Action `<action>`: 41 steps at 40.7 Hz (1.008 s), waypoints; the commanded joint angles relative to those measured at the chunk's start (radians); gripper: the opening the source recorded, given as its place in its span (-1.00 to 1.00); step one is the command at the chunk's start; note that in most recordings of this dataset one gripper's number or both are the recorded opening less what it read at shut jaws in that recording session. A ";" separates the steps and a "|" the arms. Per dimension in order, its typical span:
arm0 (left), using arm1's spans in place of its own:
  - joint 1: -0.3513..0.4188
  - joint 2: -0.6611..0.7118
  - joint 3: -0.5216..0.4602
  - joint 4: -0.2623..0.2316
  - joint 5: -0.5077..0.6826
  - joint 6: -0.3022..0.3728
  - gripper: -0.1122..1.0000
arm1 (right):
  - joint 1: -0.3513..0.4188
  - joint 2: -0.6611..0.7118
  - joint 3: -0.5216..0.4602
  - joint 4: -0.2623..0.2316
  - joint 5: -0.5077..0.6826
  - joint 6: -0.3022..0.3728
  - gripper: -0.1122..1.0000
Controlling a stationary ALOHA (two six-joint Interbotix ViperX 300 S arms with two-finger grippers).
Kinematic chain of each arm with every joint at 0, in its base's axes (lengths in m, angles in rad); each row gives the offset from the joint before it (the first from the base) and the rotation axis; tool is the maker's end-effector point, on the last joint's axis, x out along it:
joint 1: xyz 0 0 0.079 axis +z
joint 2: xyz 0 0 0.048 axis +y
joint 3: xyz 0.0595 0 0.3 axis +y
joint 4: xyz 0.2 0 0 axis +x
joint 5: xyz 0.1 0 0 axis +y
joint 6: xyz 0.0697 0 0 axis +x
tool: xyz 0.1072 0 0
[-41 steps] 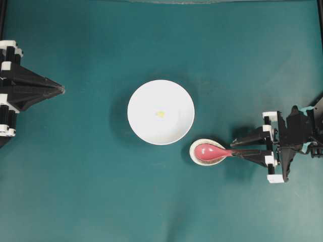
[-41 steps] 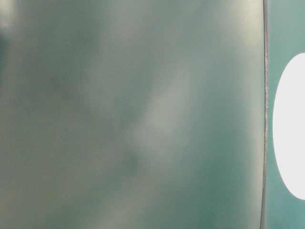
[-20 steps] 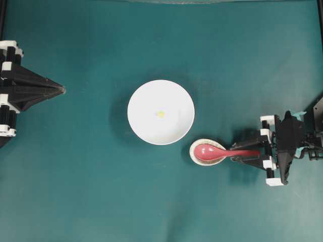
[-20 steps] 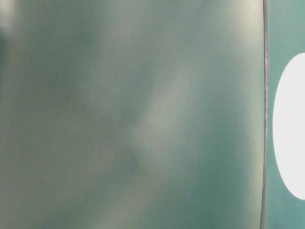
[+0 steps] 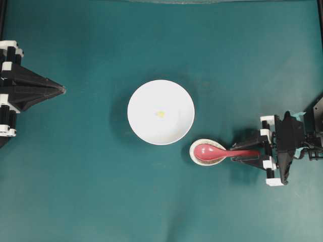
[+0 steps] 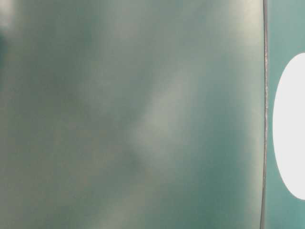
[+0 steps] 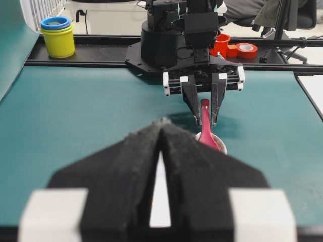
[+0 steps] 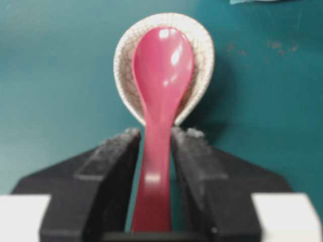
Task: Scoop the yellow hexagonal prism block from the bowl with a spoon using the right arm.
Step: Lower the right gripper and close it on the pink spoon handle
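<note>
The white bowl [image 5: 144, 128] sits mid-table with the tiny yellow hexagonal prism block [image 5: 160, 114] lying inside it. To its lower right the pink-red spoon [image 5: 209, 151] lies with its scoop in a small speckled rest [image 5: 198, 159]. The handle points toward my right gripper [image 5: 236, 152]. In the right wrist view that gripper [image 8: 155, 135] stands open astride the handle of the spoon [image 8: 162, 65], with thin strips of teal mat showing on both sides. My left gripper [image 5: 61, 89] stays at the left edge with its fingertips together, holding nothing.
Teal mat [image 5: 161, 201] covers the table. Behind the right arm's base, stacked yellow and blue cups [image 7: 58, 38] and red tape rolls [image 7: 237, 49] stand past the table's black edge rail. The table-level view is a blur.
Over the last second the right gripper's body tilted slightly, its fingers staying along the spoon handle. It has held still for the last half second. The left arm, bowl and block stay put.
</note>
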 commanded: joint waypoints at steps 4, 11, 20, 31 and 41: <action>0.002 0.008 -0.020 0.002 -0.005 0.003 -0.70 | 0.003 -0.006 -0.006 0.008 0.005 -0.002 -0.10; 0.003 0.008 -0.020 0.003 -0.006 0.006 -0.70 | 0.003 -0.006 -0.009 0.011 0.009 0.000 -0.12; 0.003 0.008 -0.020 0.003 -0.005 0.008 -0.70 | 0.003 -0.006 -0.012 0.012 0.009 0.000 -0.12; 0.003 0.008 -0.020 0.003 -0.006 0.008 -0.70 | 0.003 -0.006 -0.014 0.012 0.009 0.000 -0.13; 0.002 0.008 -0.020 0.003 -0.005 0.008 -0.70 | 0.003 -0.006 -0.017 0.012 0.008 0.000 -0.13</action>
